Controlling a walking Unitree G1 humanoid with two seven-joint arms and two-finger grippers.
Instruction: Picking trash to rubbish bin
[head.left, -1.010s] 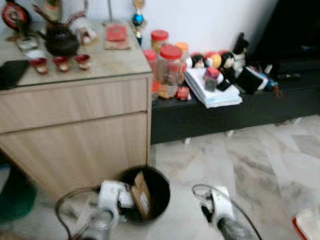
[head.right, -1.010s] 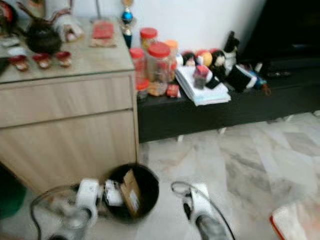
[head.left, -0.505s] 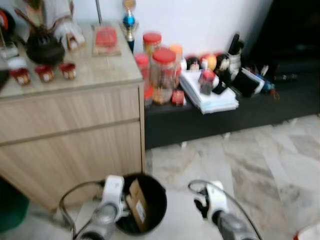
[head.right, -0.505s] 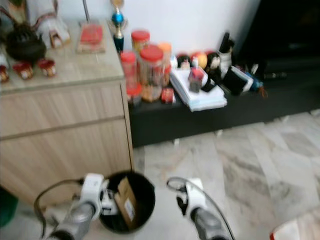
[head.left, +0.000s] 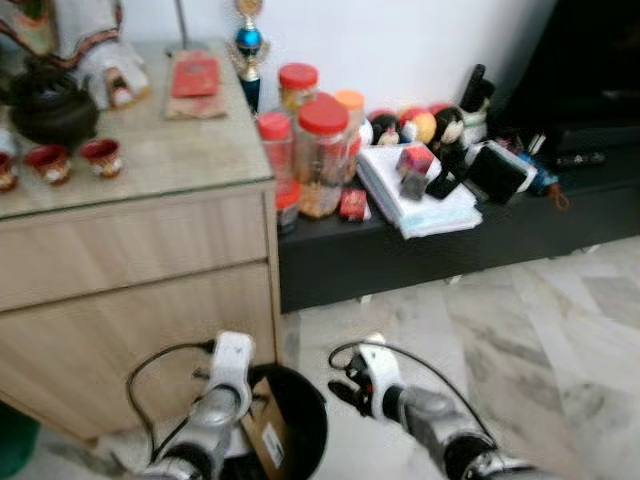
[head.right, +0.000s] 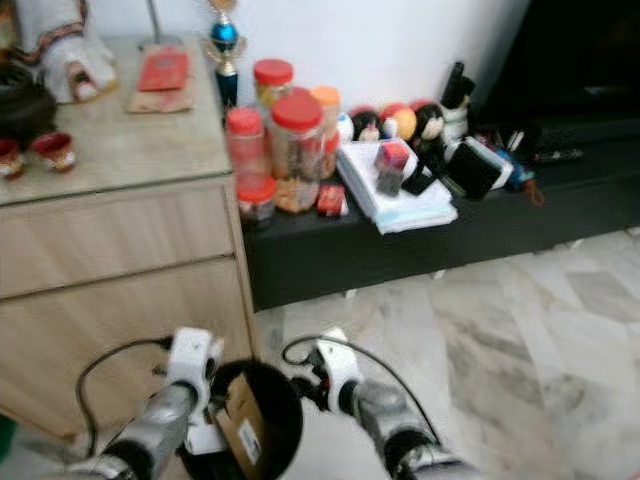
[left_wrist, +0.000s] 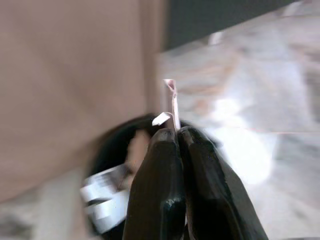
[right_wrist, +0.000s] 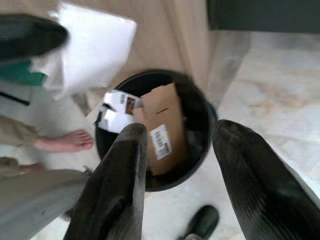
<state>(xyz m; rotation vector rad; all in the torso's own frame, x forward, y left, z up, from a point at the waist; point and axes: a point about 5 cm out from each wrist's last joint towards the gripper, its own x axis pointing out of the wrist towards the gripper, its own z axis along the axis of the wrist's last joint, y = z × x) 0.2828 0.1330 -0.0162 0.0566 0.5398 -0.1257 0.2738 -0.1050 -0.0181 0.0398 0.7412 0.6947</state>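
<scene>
A black bin (head.left: 300, 425) sits on the marble floor (head.left: 520, 340) at the bottom centre of the head view, tight against the foot of a wooden cabinet (head.left: 130, 290). A brown cardboard piece (right_wrist: 162, 127) with a barcode label stands in it, beside some white packaging (right_wrist: 116, 111). The left gripper (left_wrist: 176, 137) hangs at the bin's left rim, its fingers pressed together on a thin white scrap (left_wrist: 171, 102) of paper that pokes up past the tips. The right gripper (right_wrist: 177, 150) hovers just to the right of the bin, fingers spread wide and holding nothing, with the bin's mouth showing between them in its wrist view. In that wrist view a person's bare foot (right_wrist: 65, 141) rests on the floor near the bin. On the cabinet top at upper left stand a dark teapot (head.left: 45, 100) and small red cups (head.left: 100, 155). To the right, a low black bench (head.left: 450, 235) carries red-lidded jars (head.left: 322, 150), a stack of papers (head.left: 415, 200) and small dolls (head.left: 440, 125).
</scene>
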